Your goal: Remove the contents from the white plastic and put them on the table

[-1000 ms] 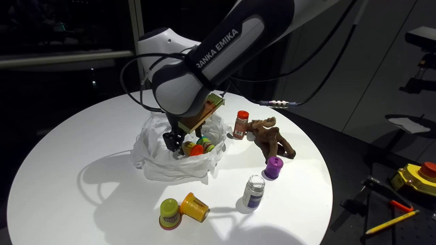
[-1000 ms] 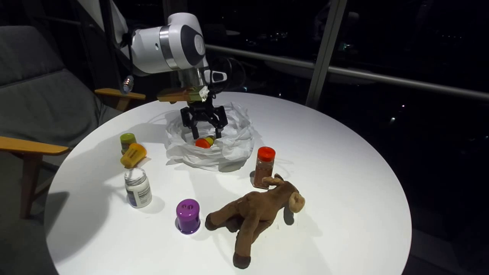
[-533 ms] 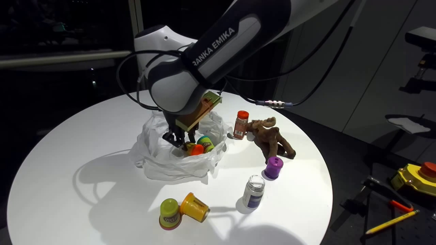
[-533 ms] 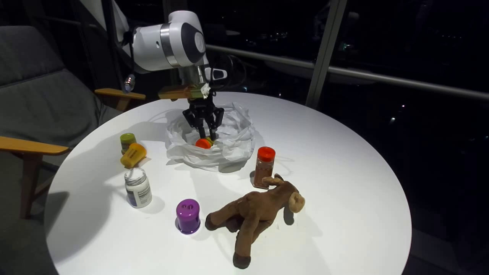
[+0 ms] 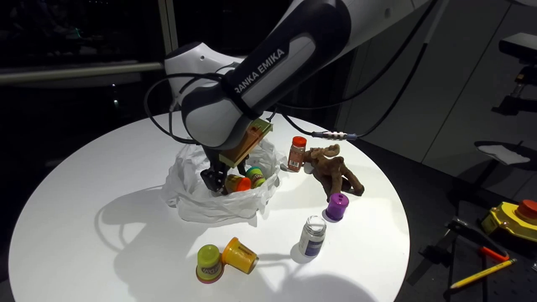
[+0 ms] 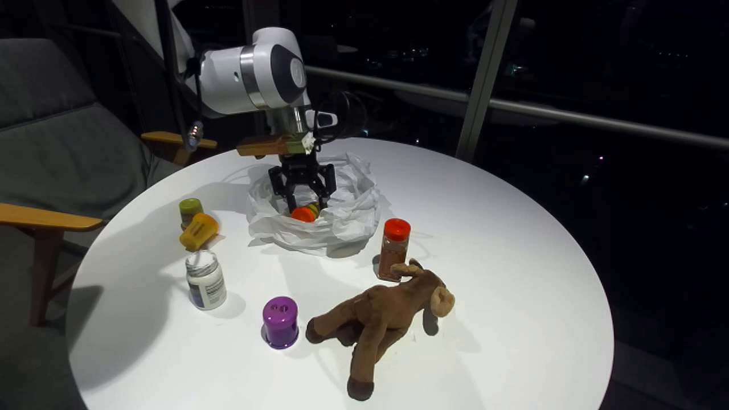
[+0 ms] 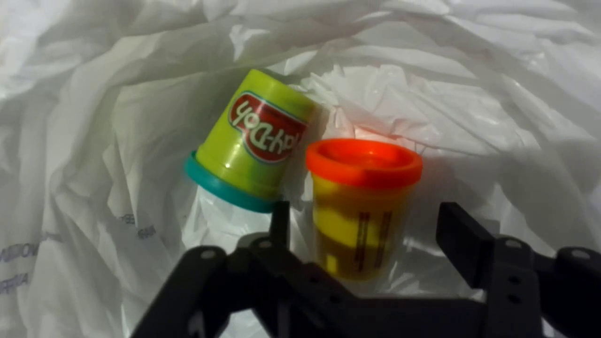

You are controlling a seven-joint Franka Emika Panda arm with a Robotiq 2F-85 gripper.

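Inside the white plastic [image 5: 209,207], a wide crumpled bag, lie two tubs. My gripper [image 7: 364,225] is low in the bag with its jaws apart, one finger on either side of the yellow tub with the orange lid [image 7: 364,164]; gaps show on both sides. A green tub with a teal lid [image 7: 258,141] leans beside it, close to the left finger [image 7: 280,223]. On the round white table [image 6: 501,273] lie other contents: the brown plush animal [image 6: 381,313], a purple item [image 6: 280,322], a white jar [image 6: 205,282], an orange tub [image 5: 240,256] and a green tub [image 5: 209,262].
A red-capped bottle [image 6: 394,250] stands between the bag and the plush animal. The bag's rim surrounds the gripper with raised, wrinkled walls. A chair [image 6: 45,148] is close to the table's edge.
Half a second ago the jaws were narrower and higher over the yellow tub. Now they have spread again and the arm has come down around it. The green tub has shifted slightly.
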